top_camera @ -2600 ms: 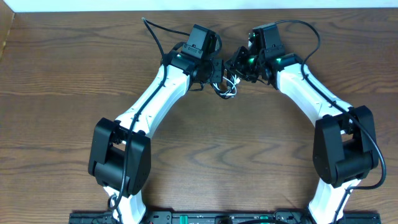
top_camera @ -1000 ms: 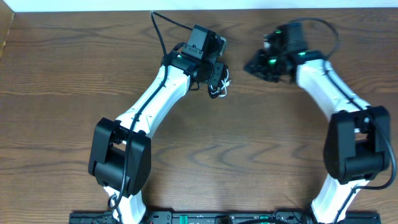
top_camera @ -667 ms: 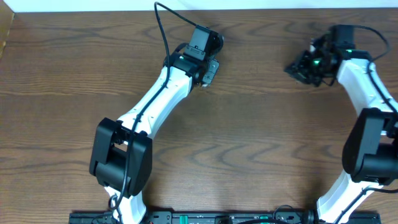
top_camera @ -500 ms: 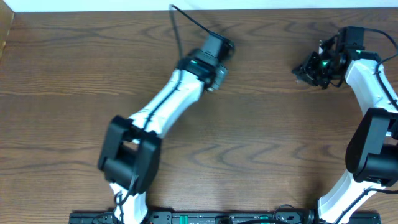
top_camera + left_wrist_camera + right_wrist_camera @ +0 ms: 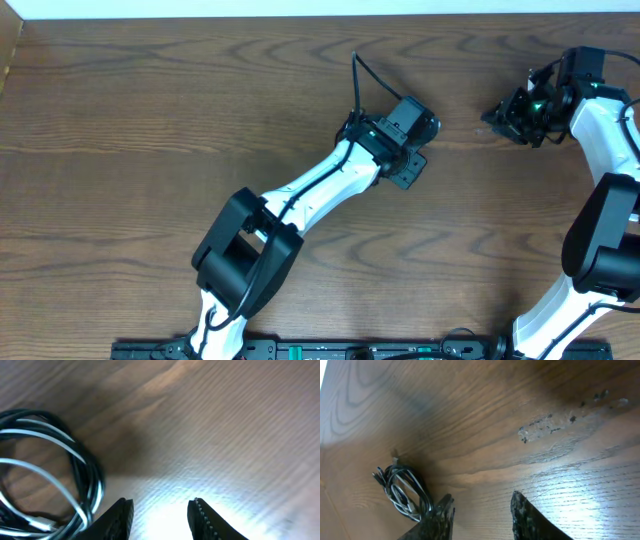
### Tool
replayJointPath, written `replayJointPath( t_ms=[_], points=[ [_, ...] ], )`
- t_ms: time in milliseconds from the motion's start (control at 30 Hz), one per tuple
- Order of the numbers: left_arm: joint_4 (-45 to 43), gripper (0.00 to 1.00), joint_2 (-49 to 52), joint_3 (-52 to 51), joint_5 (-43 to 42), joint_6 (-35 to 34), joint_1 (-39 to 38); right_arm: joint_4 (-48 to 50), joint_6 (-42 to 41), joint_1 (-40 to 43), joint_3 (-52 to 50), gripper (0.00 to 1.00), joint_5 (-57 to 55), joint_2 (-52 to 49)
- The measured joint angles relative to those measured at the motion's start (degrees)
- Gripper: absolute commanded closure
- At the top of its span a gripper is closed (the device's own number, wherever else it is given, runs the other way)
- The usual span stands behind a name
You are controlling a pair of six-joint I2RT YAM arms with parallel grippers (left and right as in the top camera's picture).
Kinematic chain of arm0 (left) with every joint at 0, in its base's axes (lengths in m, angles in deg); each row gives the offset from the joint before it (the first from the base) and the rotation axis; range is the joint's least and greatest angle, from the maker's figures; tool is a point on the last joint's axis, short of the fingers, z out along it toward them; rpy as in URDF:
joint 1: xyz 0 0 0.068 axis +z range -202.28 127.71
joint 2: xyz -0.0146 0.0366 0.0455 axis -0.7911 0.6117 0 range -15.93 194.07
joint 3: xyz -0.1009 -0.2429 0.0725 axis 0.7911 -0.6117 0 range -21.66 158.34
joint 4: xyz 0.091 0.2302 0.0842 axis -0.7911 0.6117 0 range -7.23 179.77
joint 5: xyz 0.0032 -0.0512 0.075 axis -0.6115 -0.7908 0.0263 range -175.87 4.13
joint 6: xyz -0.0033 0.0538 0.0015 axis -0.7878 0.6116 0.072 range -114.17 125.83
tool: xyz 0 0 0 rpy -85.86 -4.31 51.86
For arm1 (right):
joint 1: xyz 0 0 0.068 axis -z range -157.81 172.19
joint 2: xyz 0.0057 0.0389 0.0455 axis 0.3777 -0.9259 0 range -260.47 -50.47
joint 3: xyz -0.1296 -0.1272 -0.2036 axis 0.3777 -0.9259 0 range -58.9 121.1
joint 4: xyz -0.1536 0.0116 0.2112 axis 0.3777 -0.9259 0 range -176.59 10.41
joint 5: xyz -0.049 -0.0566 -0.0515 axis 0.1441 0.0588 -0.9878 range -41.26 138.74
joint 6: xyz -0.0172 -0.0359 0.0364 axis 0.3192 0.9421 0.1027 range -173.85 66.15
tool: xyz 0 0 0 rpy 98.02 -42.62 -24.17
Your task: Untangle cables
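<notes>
On my overhead feed a dark brown wooden table (image 5: pixel 120 120) with strong wavy grain fills almost the whole view. Only a thin pale strip (image 5: pixel 200 7) runs beyond its far edge, and I can't tell whether that is wall or floor. The right wrist view shows a whitish scuffed patch (image 5: pixel 540 432) on the wood. In the left wrist view a bright glare (image 5: pixel 172 515) washes the surface.

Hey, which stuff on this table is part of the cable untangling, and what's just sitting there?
For the job:
black-and-white cable coil beside the left tool

Just there:
wooden table
pale scuff on it
arm's black wire
</notes>
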Motion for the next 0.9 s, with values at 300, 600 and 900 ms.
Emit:
replayJointPath(
  t_ms=[300, 600, 900],
  points=[
    [4.17, 0.60, -8.28, 1.64, -2.75, -14.25, 12.28, 1.60, 6.49, -2.89, -0.02, 0.52, 3.32, 0.00],
    [10.12, 0.59, -6.75, 0.26, -6.25, -23.96, 23.58, 10.45, 11.43, -17.11, 0.00, 0.38, 3.23, 0.02],
    [9.90, 0.59, -4.44, -0.33, -6.73, -25.33, 24.02, 15.69, 0.31, -30.77, -0.02, 0.59, -3.58, 0.02]
  ],
)
